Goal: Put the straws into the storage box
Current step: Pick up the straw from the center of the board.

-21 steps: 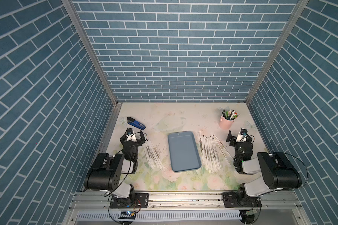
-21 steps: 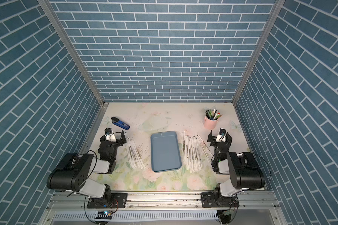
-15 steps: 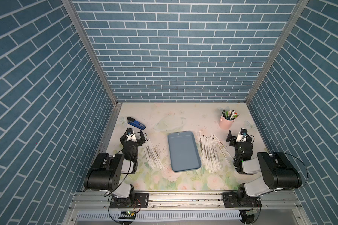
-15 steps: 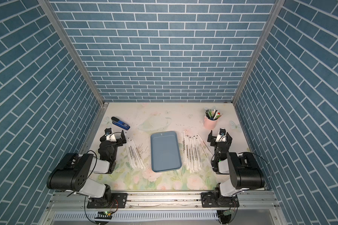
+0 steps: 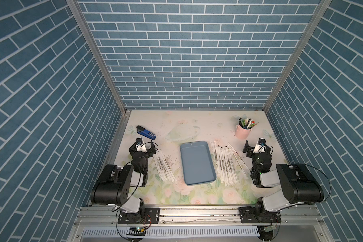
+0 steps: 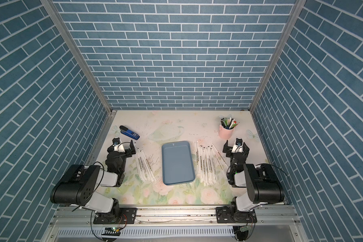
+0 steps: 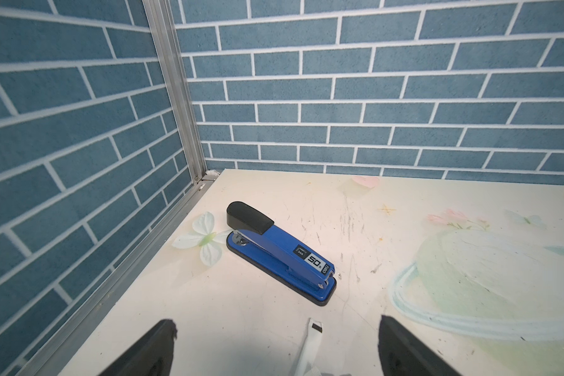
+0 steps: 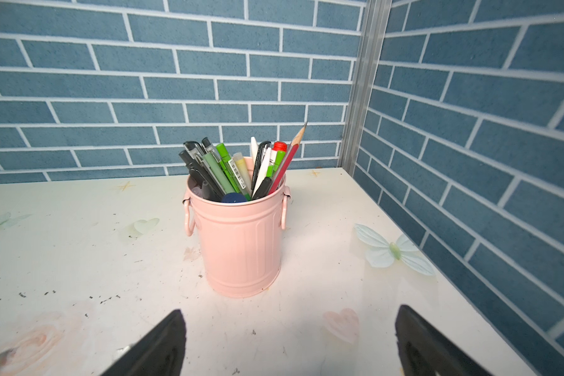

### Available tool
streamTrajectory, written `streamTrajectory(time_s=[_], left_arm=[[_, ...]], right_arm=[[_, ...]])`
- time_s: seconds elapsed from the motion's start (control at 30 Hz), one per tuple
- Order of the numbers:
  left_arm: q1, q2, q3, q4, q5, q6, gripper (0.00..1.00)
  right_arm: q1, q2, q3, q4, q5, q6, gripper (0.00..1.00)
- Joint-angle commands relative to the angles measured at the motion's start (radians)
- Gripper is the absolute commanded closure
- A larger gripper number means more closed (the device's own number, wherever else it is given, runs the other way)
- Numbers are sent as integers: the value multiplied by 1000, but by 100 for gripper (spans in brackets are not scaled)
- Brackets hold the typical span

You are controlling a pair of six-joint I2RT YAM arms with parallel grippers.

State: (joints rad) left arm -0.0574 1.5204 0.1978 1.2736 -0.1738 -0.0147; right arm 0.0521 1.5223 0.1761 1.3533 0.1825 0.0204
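At mid-table, the shallow blue-grey plastic storage box [image 5: 197, 165] lies empty, its long side running near to far. The long white paper-wrapped straws [image 5: 225, 165] lie flat on either side of it, fewer on the left and more on the right. I judge that split gives each arm its own pile. The left gripper [image 5: 143, 149] and right gripper [image 5: 257, 149] are both spread wide and hold nothing (each sits beside its pile). The blue-and-black stapler [image 7: 280, 254] far left and the pink metal pen cup [image 8: 238, 241] far right stand clear.

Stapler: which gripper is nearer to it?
Left. The left gripper sits just short of the stapler; the right gripper is beyond the tray, by the pink cup.
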Motion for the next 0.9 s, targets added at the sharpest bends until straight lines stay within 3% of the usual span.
streamTrajectory(time_s=[0.0,0.1,0.17,0.27,0.4,0.5,0.53,0.57,0.6,0.63,0.7,0.77,0.87], left_arm=[[7,-1,16,8,10,-4,0],[2,-12,20,-3,9,2,0],[-37,-88,87,-181,-28,36,0],[-122,-175,149,-326,-171,76,0],[-177,-298,198,-506,-260,-35,0],[-234,-403,228,-635,-328,-105,0],[-243,-432,251,-695,-358,-156,0],[-243,-454,270,-743,-377,-220,0],[-245,-482,292,-797,-395,-296,0],[-244,-512,306,-841,-407,-338,0],[-245,-575,309,-896,-448,-420,0],[-243,-627,364,-1070,-535,-542,0],[-222,-676,404,-1134,-488,-441,0]], right_arm=[[2,9,13,-11,-4,-12,0],[2,-41,23,-64,-22,-21,0],[10,-138,75,-233,-20,-35,0],[62,-274,152,-447,135,23,0],[197,-379,364,-911,378,134,0],[204,-403,497,-1197,224,287,0],[186,-416,497,-1206,98,365,0],[152,-428,476,-1160,-114,393,0],[126,-440,439,-1089,-281,455,6],[120,-444,417,-1039,-336,523,14],[124,-425,423,-1047,-385,600,29],[139,-393,477,-1212,-343,603,42],[152,-375,523,-1502,-224,564,59]])
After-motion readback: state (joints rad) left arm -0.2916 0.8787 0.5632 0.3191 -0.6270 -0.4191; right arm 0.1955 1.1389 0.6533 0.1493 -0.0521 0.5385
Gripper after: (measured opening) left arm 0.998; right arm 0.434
